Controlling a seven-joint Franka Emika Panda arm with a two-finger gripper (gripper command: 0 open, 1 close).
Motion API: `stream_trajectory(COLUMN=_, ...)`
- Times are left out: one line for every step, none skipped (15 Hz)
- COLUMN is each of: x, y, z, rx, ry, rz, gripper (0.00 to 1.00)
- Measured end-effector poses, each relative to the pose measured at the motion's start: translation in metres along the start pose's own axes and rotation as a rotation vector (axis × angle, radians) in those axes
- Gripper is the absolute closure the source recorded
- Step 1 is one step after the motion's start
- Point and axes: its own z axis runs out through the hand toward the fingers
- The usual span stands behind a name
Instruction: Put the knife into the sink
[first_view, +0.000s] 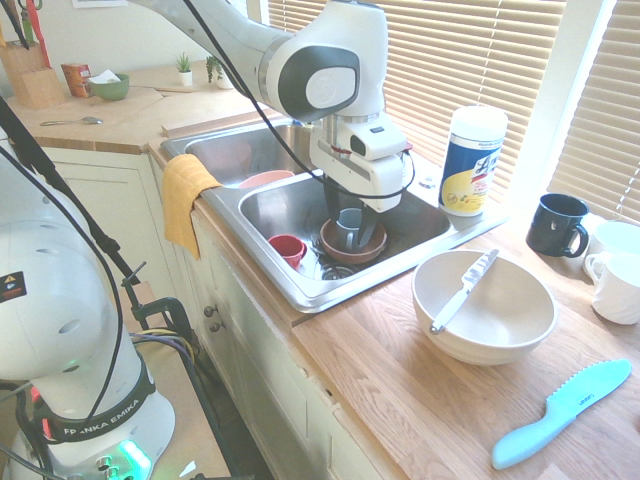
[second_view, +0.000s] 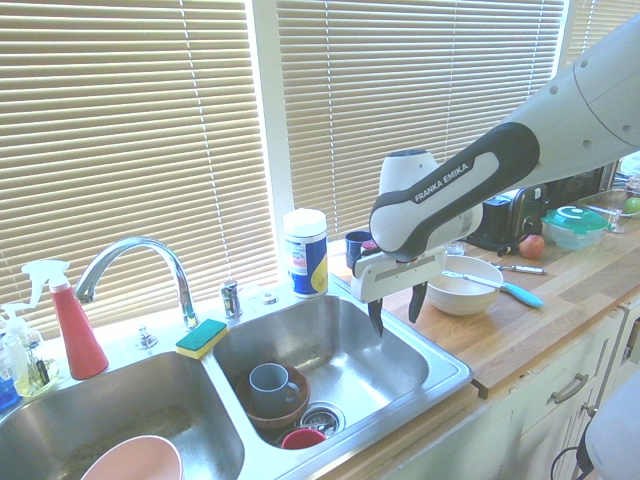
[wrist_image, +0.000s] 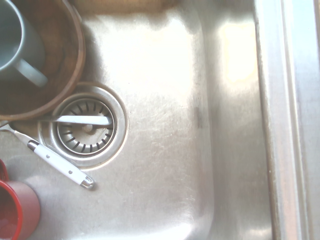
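The knife is slim and pale; it lies slanted across the cream bowl on the wooden counter, right of the sink. In the second exterior view the knife rests on the rim of the same bowl. My gripper hangs open and empty above the right basin of the sink, well away from the knife. In the first exterior view the gripper sits over the basin's dishes. The wrist view looks down on the sink floor and its drain.
A brown bowl with a grey mug and a red cup stand in the basin. A white-handled utensil lies by the drain. On the counter are a light-blue serrated knife, a wipes canister and a dark mug.
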Motion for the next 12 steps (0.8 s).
stream_trajectory(x=0.000, y=0.000, z=0.000, rx=-0.001, ry=-0.001, rz=0.001, gripper=0.00)
stream_trajectory(x=0.001, y=0.001, z=0.000, rx=-0.002, ry=-0.003, rz=0.004, gripper=0.00)
stream_trajectory(x=0.004, y=0.002, z=-0.003, rx=-0.002, ry=-0.005, rz=0.007, gripper=0.00)
stream_trajectory(x=0.011, y=0.003, z=-0.011, rx=-0.003, ry=-0.007, rz=0.006, gripper=0.00)
stream_trajectory(x=0.022, y=0.006, z=-0.023, rx=0.001, ry=-0.007, rz=0.001, gripper=0.00)
stream_trajectory(x=0.034, y=0.011, z=-0.036, rx=0.005, ry=-0.007, rz=-0.011, gripper=0.00)
stream_trajectory(x=0.047, y=0.019, z=-0.050, rx=0.008, ry=-0.006, rz=-0.025, gripper=0.00)
stream_trajectory(x=0.060, y=0.028, z=-0.062, rx=0.007, ry=-0.007, rz=-0.039, gripper=0.00)
stream_trajectory(x=0.072, y=0.040, z=-0.071, rx=0.002, ry=-0.008, rz=-0.057, gripper=0.00)
stream_trajectory(x=0.082, y=0.051, z=-0.076, rx=-0.009, ry=-0.009, rz=-0.082, gripper=0.00)
stream_trajectory(x=0.092, y=0.063, z=-0.079, rx=-0.022, ry=-0.012, rz=-0.112, gripper=0.00)
stream_trajectory(x=0.102, y=0.077, z=-0.081, rx=-0.032, ry=-0.016, rz=-0.149, gripper=0.00)
